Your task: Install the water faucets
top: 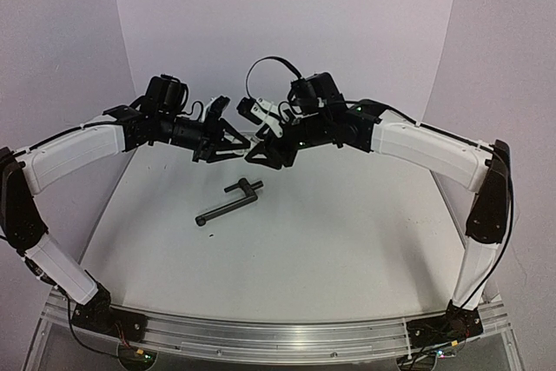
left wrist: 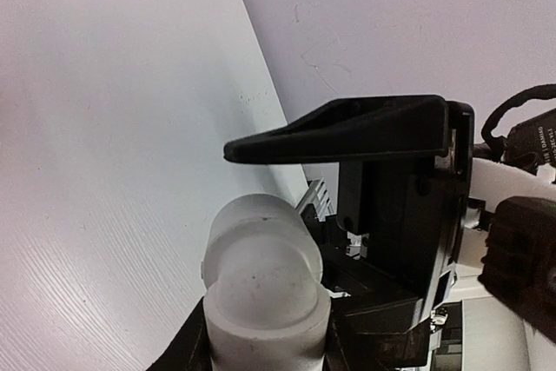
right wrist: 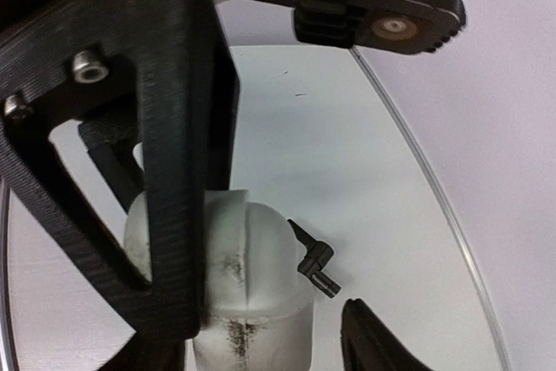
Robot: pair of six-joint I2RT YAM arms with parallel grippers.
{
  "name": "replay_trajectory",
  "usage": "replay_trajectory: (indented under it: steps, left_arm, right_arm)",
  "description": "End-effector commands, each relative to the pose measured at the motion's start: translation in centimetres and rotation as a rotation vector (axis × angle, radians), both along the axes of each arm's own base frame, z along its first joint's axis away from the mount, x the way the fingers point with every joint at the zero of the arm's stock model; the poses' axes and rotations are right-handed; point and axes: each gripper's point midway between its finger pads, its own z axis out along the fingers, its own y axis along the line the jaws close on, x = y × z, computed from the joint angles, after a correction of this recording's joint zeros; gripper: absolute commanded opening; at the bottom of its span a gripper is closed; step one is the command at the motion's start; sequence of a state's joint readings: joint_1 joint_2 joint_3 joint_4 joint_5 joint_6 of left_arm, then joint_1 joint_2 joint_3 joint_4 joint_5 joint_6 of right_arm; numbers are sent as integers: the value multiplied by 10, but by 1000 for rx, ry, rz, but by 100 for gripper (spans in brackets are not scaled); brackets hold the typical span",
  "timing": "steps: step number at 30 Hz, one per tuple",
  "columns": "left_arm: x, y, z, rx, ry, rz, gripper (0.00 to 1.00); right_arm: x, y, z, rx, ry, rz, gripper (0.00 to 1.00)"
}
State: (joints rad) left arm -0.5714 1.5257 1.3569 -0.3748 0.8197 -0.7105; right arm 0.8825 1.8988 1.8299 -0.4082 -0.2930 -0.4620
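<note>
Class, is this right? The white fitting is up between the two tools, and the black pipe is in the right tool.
No. The black pipe is in no tool: it lies on the table, as the top external view shows. The white fitting is up between the left tool and the right tool.

A slim black pipe (top: 228, 204) lies flat on the counter (top: 347, 241), about midway across it and a little left. Its straight shaft runs on a slant, the plain end nearer the front edge and to the left, the bent crank end farther back and to the right, where a short stub crosses it. Nothing touches it. The white fitting (left wrist: 261, 275) is off the counter, held up in the air over the back half. It is a stubby plastic elbow with a rounded bend, a seam down its side and grey smudges near its collar. The fingers of the left hand (top: 236, 142) pinch it.
</note>
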Motion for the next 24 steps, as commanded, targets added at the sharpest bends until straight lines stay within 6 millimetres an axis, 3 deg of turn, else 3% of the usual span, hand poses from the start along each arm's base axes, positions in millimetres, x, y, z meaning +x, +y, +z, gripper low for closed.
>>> replay_trajectory:
  steps: [1, 3, 6, 8, 14, 19, 24]
  left_arm:
    - [6, -4, 28, -18, -95, 0, 20]
    - [9, -5, 26, 4, -104, 1, 18]
    - [12, -8, 17, 58, -128, -2, 16]
    - [15, -14, 15, 107, -159, -7, 16]
    - [25, -43, -17, 362, -223, -17, 12]
    - [19, -73, -58, 579, -252, -59, 10]
    - [19, -97, -98, 727, -255, -70, 9]
  right_arm:
    - [-4, -20, 16, 20, -25, -47, 79]
    - [1, -39, 18, 26, -13, -85, 90]
    - [17, -81, 26, 77, 56, -147, 98]
    - [27, -117, 39, 138, 101, -191, 98]
    - [54, -213, 47, 244, 188, -419, 98]
    - [67, -264, 34, 296, 267, -562, 98]
    - [73, -291, 23, 301, 284, -651, 98]
